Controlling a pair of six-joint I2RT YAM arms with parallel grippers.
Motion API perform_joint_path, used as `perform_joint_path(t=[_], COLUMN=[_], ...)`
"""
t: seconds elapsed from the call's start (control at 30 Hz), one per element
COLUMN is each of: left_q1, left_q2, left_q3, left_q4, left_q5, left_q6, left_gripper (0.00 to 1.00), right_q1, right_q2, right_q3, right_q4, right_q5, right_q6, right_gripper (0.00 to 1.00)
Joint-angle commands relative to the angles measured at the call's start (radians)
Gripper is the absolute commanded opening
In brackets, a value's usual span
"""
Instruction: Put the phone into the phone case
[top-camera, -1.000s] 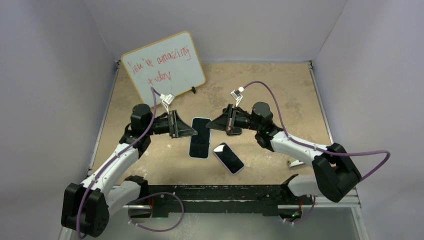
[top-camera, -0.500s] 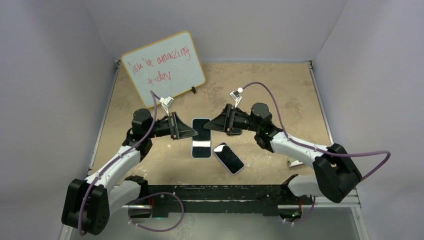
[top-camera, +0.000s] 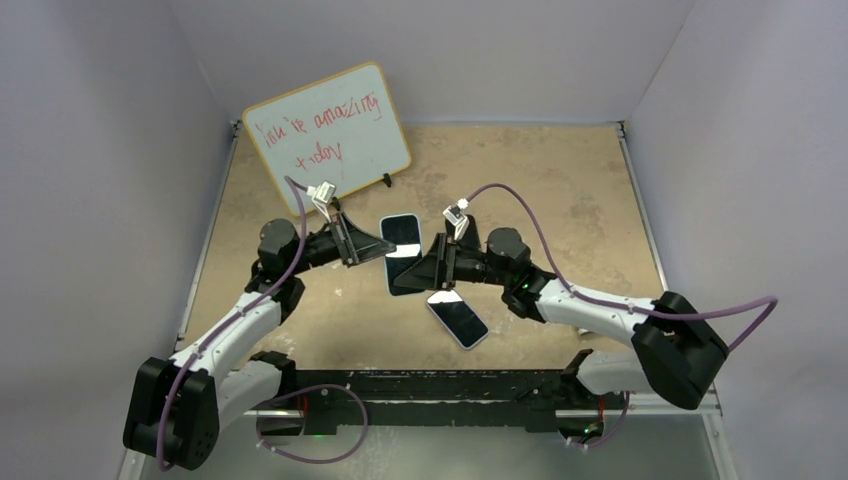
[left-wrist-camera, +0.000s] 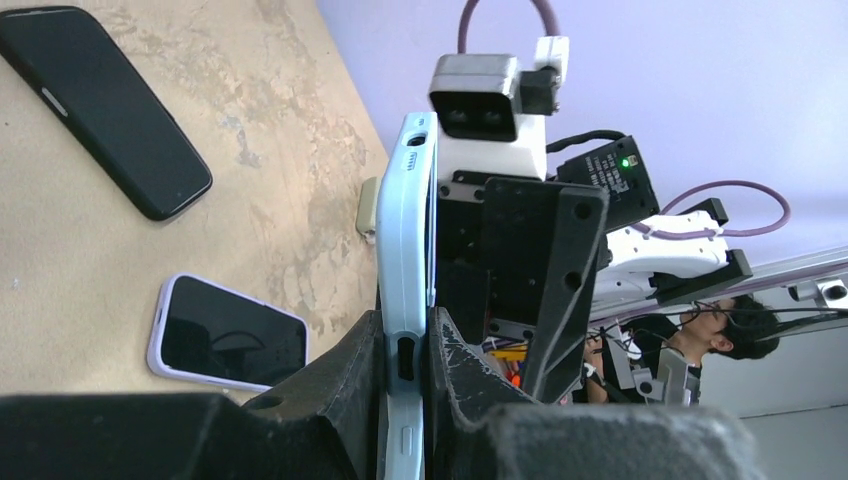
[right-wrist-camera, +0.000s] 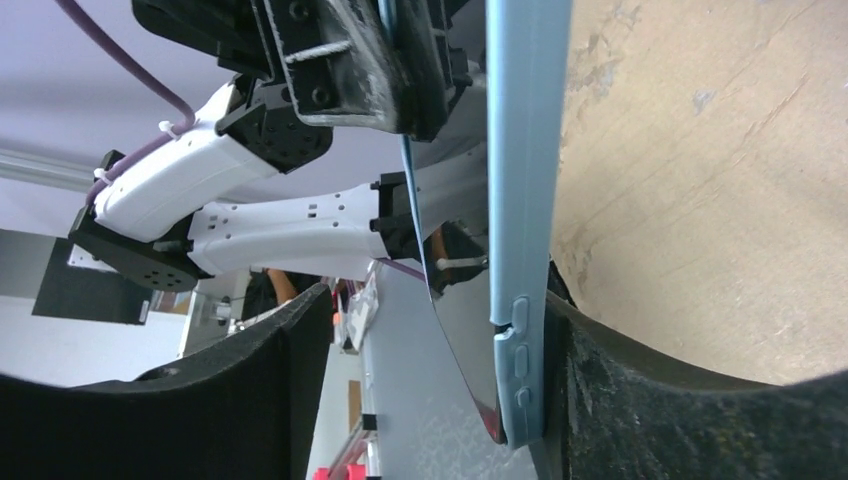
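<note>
Both hands are flanking the blue phone case (left-wrist-camera: 403, 250), which is held flat above the surface (top-camera: 560, 190) with the phone (top-camera: 402, 250) in it. The left hand (left-wrist-camera: 405, 345) is pinching it, and the right hand (right-wrist-camera: 440, 300) is sitting spread around it.

Pale lilac walls (top-camera: 120, 150) around a mottled tan table (top-camera: 560, 180), whiteboard (top-camera: 330, 135) at rear left.

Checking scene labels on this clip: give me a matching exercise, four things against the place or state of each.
1 blue-cased phone
2 lilac-cased phone
3 whiteboard
4 right hand

a open
b flat on the table, screen up
c propped at the back left
d clamped flat in the left hand

Pairs: 1-d, 2-b, 3-c, 4-a
</note>
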Motion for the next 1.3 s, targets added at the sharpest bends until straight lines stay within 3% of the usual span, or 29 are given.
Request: perform_joint_path(t=[0.0,0.23,0.33,0.43,0.57,0.7,0.73,0.87,1.1,1.27], left_q1=[0.001,0.001,0.001,0.001,0.001,0.001,0.001,0.004,0.01,0.01], left_q2=[-0.02,-0.012,-0.012,-0.024,-0.059,-0.061,-0.058,-0.05,-0.023,0.079], left_q3=[0.06,0.067,0.065,0.08,0.091,0.079,0.079,0.08,0.084,0.08], left_q4=[0.118,0.111,0.096,-0.007,-0.142,-0.144,-0.145,-0.161,-0.264,-0.32], left_q5=[-0.044,-0.052,-0.054,-0.071,-0.119,-0.107,-0.1,-0.09,-0.118,-0.146], left_q6=[0.001,0.014,0.039,0.128,0.237,0.23,0.222,0.19,0.217,0.255], left_gripper=[0.0,0.0,0.0,0.0,0.0,0.0,0.0,0.0,0.0,0.0], right_q1=[0.036,0.046,0.047,0.047,0.047,0.047,0.047,0.047,0.047,0.047], right_q2=[0.026,0.031,0.022,0.014,0.009,0.006,0.007,-0.019,-0.145,-0.257], right_q3=[0.012,-0.002,-0.017,-0.02,-0.025,-0.03,-0.032,-0.031,-0.064,-0.104], right_q4=[0.058,0.113,0.127,0.134,0.144,0.127,0.122,0.039,-0.195,-0.308], right_q5=[0.01,-0.004,0.018,0.025,0.032,0.042,0.046,0.091,0.2,0.301], right_q6=[0.018,0.048,0.066,0.078,0.096,0.086,0.082,0.042,-0.04,-0.081], right_gripper=[0.66,0.48,0.19,0.01,0.0,0.0,0.01,0.27,0.79,0.96])
